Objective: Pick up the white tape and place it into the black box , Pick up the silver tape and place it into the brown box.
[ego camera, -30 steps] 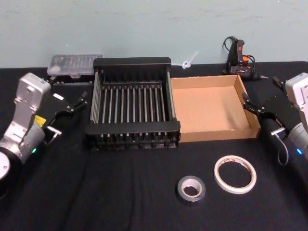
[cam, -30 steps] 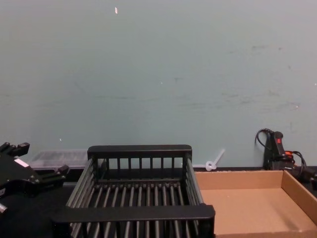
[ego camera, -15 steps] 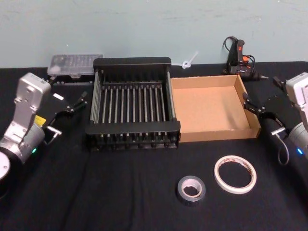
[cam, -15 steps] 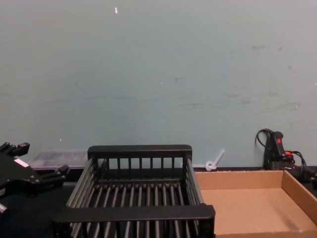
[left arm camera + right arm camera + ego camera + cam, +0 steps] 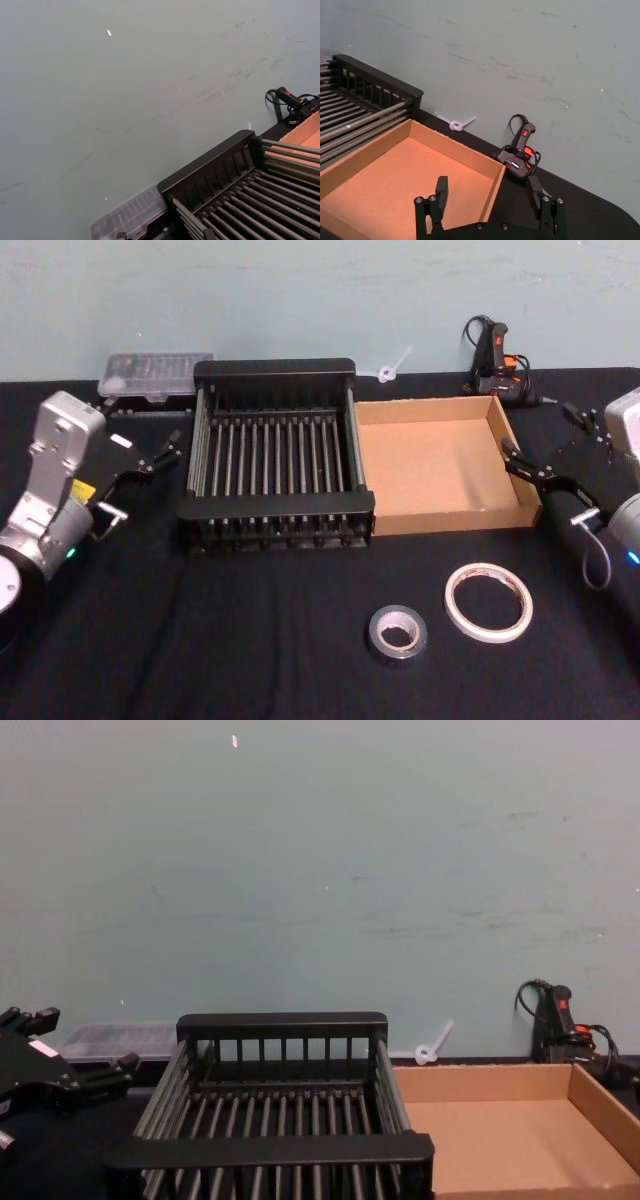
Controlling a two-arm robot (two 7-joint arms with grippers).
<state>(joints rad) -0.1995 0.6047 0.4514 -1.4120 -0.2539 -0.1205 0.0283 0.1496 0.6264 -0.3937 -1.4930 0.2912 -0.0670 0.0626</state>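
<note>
A: What is seen nearest on the table?

B: The silver tape is laid flat near the front, right of centre. The white tape is laid flat just beside it, to its right and slightly farther back. The two rolls are close but apart, and neither is touched by a gripper.

A: And farther back?

B: The black box is set in the middle of the table, with the brown box right against its right side. Nothing is seen inside either one.

A: Where are the arms held?

B: The left gripper is held left of the black box, above the table, with its jaws spread and nothing between them. The right gripper is held just off the right wall of the brown box; in the right wrist view its jaws are parted and nothing is gripped.

A: What is found at the far edge?

B: A clear plastic case is set far left, a white zip tie behind the boxes, and a glue gun far right, by the wall.
</note>
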